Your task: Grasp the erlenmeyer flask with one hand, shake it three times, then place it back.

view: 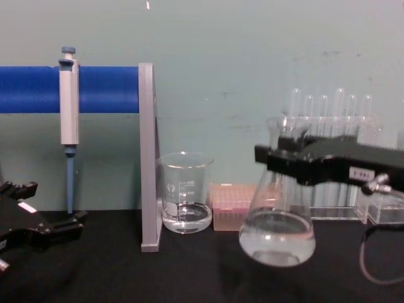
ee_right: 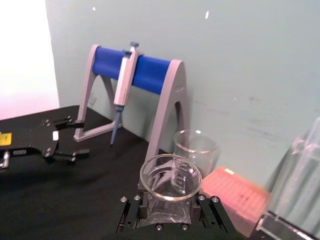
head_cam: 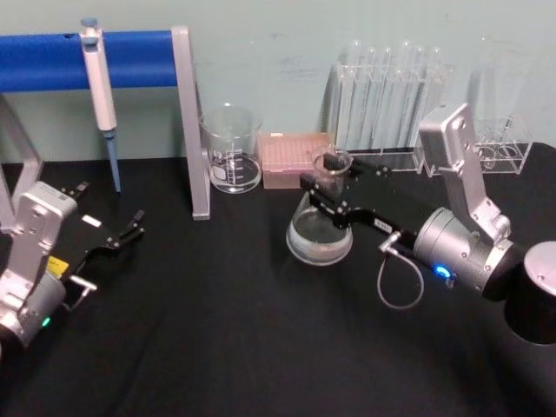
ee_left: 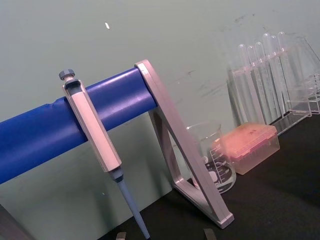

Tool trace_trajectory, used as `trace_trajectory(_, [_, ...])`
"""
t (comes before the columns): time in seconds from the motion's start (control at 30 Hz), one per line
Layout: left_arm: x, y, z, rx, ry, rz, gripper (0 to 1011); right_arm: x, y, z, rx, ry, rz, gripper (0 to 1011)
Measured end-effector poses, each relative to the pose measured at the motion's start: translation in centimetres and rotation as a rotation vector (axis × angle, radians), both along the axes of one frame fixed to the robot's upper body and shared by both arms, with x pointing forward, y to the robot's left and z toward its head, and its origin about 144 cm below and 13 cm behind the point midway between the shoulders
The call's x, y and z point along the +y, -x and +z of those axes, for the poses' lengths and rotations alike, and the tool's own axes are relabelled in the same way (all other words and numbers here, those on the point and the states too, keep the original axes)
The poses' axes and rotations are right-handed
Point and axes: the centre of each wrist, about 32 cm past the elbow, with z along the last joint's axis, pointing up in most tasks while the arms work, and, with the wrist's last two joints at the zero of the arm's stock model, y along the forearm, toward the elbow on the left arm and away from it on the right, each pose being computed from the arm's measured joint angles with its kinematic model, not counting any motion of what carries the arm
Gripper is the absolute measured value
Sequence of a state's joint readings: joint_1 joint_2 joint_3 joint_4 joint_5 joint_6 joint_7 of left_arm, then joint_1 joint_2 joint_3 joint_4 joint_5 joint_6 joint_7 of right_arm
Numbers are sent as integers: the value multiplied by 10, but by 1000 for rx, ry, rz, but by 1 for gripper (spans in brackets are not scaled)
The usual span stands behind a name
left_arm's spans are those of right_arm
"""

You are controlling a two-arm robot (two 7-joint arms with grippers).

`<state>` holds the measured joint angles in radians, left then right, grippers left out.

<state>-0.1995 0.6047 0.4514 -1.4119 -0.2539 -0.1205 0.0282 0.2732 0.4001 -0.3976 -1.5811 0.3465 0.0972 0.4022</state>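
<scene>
The erlenmeyer flask (head_cam: 320,234) is clear glass with a little clear liquid in its wide base. My right gripper (head_cam: 331,185) is shut on its narrow neck, reaching in from the right. In the chest view the flask (view: 278,237) leans slightly below the gripper (view: 282,159), and I cannot tell whether its base touches the black table. The right wrist view looks down onto the flask's flared rim (ee_right: 171,177) between the fingers (ee_right: 129,217). My left gripper (head_cam: 132,228) rests open and empty at the table's left, also seen in the chest view (view: 45,208).
A glass beaker (head_cam: 232,149) and a pink tip box (head_cam: 294,160) stand just behind the flask. A rack of test tubes (head_cam: 387,95) is at the back right. A blue-barred stand (head_cam: 193,122) holding a pipette (head_cam: 101,95) occupies the back left.
</scene>
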Motion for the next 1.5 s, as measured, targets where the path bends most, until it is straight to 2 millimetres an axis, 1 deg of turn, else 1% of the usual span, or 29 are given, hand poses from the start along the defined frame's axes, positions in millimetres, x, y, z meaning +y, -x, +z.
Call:
trace_trajectory(0.23, [0, 0, 0, 0, 0, 0, 1001, -5, 2, 14, -31, 1, -34, 451])
trace_trajectory(0.53, [0, 0, 0, 0, 0, 0, 1001, -12, 4, 21, -44, 3, -63, 451])
trace_trajectory(1.2, [0, 0, 0, 0, 0, 0, 1001, -17, 7, 17, -36, -6, -88, 451])
trace_trajectory(1.5, [0, 0, 0, 0, 0, 0, 1001, -12, 7, 14, -24, -5, -55, 451])
